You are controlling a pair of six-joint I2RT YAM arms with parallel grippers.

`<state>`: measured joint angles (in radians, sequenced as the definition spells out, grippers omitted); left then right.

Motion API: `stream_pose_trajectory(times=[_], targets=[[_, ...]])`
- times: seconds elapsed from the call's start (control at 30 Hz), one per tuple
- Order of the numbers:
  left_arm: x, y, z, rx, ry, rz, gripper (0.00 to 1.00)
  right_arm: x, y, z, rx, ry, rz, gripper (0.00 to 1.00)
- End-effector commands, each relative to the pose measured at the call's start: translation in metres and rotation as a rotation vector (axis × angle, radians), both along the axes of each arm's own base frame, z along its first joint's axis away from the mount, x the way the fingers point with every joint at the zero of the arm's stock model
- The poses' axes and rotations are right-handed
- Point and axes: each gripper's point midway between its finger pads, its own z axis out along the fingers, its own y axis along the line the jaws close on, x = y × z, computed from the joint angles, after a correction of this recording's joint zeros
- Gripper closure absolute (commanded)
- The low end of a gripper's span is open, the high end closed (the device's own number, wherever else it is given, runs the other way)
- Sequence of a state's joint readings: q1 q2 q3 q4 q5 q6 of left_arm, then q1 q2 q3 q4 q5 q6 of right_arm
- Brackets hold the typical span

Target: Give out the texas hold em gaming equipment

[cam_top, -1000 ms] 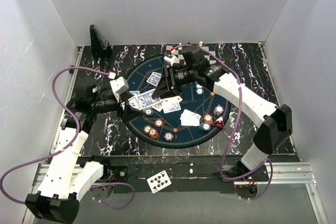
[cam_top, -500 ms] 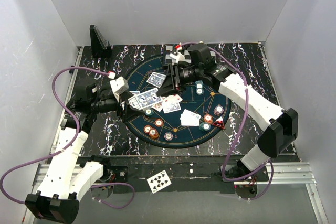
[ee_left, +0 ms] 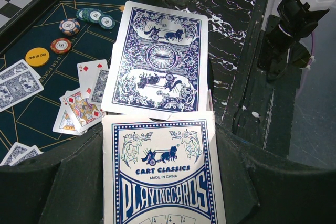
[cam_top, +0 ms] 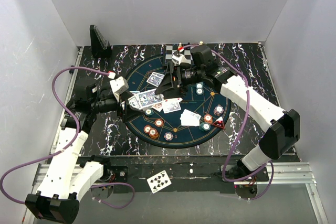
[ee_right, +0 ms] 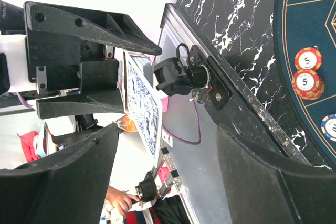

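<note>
1. On the left of the bench (cam_top: 247,61), the left gripper (ee_left: 157,116) has its fingers clamped on the card box (ee_left: 160,174), from which one blue-backed card (ee_left: 157,61) sticks out face down.
2. Over the far side of the round mat (cam_top: 181,132), the right gripper (cam_top: 170,77) hangs with its fingers spread wide and nothing between them.
3. Dealt cards (cam_top: 173,104) and poker chips (cam_top: 208,118) lie on the mat, and one card (cam_top: 158,181) lies on the near rail.
4. The protruding card looks thin, light, bendy and slick; a pinch across its free far edge seems best, since a grip near the box could drag out others.
5. The chips look stiff and small, best taken across the rim.
</note>
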<state>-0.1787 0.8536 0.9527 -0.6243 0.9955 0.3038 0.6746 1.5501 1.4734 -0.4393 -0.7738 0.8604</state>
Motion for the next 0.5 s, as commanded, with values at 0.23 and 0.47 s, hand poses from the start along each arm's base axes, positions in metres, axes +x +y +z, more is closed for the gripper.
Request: stream_pose_trajectory(times=[0.23,0.47], targets=[[-0.002,-0.001,0.022,-0.02,-0.069,-0.018,1.0,-0.018,0.031,0.019,0.069,-0.051,0.094,0.16],[-0.001,-0.002,0.022,-0.021,-0.072,-0.02,1.0,-0.02,0.031,0.011,0.05,-0.036,0.098,0.49]])
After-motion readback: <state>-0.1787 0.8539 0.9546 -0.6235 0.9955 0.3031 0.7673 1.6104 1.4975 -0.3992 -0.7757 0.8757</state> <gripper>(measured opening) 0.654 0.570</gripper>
